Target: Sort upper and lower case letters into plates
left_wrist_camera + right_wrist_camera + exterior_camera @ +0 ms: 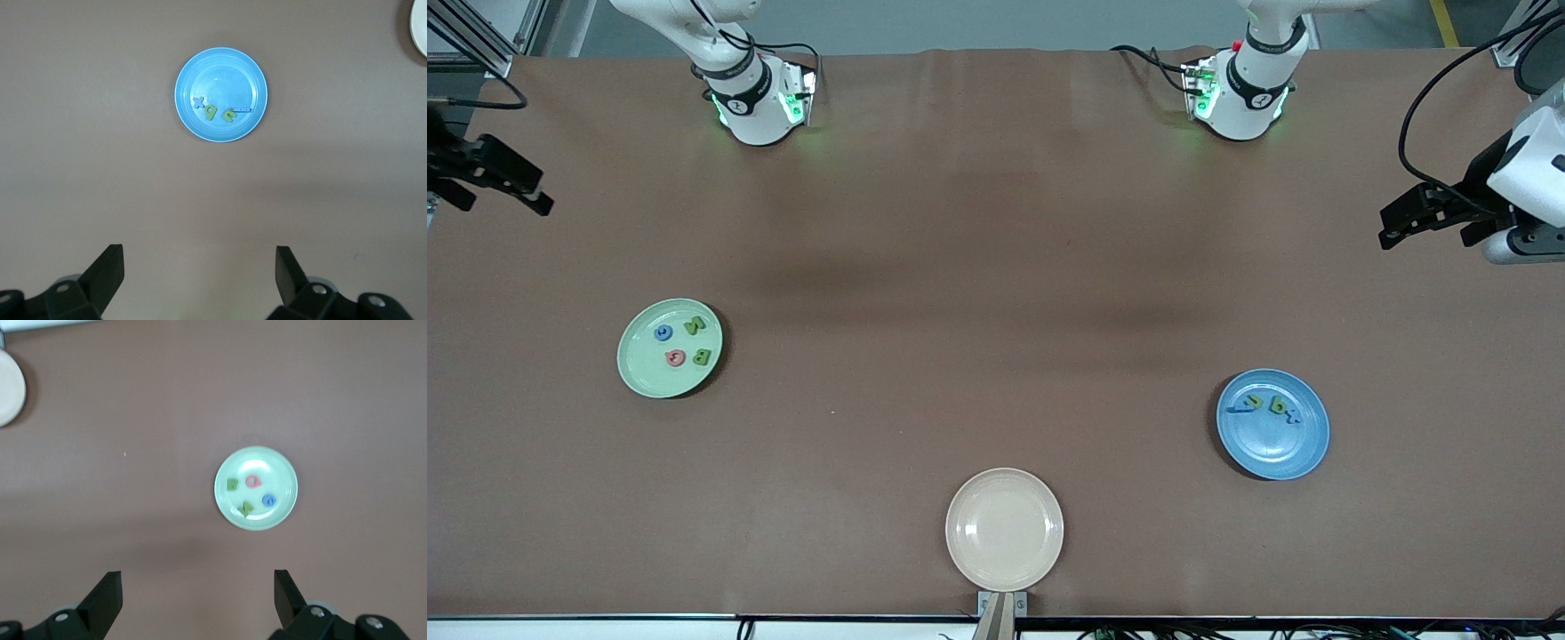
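Observation:
A pale mint green plate (645,366) lies toward the right arm's end of the table. It holds several letters: a blue one (663,332), a pink one (676,357) and two green ones (695,325). A blue plate (1272,449) lies toward the left arm's end and holds several small green and blue letters (1278,407). My left gripper (1392,227) hangs open and empty over the table's edge at its own end. The left wrist view shows the blue plate (220,73) well ahead of that gripper (200,253). My right gripper (541,191) hangs open and empty over its end, with the mint plate (257,460) ahead of it (198,577).
A beige-cream plate (1004,529) with nothing on it sits at the table's edge nearest the front camera, between the two other plates. It shows at the rim of both wrist views (420,30) (10,387). Brown table surface (996,293) stretches between the plates and the arm bases.

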You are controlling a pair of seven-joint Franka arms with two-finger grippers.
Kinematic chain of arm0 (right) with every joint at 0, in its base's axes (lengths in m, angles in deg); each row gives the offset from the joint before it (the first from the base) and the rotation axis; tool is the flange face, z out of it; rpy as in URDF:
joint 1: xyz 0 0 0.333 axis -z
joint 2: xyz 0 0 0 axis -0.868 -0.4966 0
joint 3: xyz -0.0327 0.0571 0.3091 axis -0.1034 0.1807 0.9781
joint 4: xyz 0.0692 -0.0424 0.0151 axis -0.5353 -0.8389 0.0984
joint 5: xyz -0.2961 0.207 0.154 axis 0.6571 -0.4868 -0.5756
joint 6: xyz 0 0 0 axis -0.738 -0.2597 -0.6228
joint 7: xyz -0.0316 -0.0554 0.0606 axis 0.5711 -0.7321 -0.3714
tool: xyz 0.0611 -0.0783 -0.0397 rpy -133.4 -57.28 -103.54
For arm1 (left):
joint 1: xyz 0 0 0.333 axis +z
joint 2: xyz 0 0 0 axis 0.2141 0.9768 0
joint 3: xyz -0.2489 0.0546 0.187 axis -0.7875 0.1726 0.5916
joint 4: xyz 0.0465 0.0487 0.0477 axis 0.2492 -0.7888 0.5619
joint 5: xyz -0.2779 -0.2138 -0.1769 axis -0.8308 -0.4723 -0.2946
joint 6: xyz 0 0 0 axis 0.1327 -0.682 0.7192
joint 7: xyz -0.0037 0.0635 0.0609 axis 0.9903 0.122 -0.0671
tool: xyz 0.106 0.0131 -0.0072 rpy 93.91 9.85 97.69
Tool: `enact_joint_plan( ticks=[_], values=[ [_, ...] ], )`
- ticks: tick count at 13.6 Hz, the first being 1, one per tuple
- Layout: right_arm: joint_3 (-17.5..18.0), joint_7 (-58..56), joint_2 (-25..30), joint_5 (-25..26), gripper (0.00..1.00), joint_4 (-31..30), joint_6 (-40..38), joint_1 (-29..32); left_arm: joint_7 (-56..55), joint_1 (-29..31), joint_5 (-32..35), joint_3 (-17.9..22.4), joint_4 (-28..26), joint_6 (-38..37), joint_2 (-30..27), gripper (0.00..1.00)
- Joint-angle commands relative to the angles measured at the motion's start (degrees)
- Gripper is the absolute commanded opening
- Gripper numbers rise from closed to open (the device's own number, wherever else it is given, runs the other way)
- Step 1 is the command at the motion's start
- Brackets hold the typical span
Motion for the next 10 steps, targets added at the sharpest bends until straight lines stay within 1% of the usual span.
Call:
enact_joint_plan(
  ticks=[1,10],
  values=[
    [0.4,0.17,-6.46,0.87,1.0,8.6,-0.96,0.59,0.93,0.2,-0.62,0.0,0.06,-0.05,-0.16,1.0],
    [0.31,0.17,-6.64,0.87,1.0,8.6,-0.87,0.5,1.02,0.2,-0.71,-0.09,0.06,-0.31,-0.6,1.0]
  ],
)
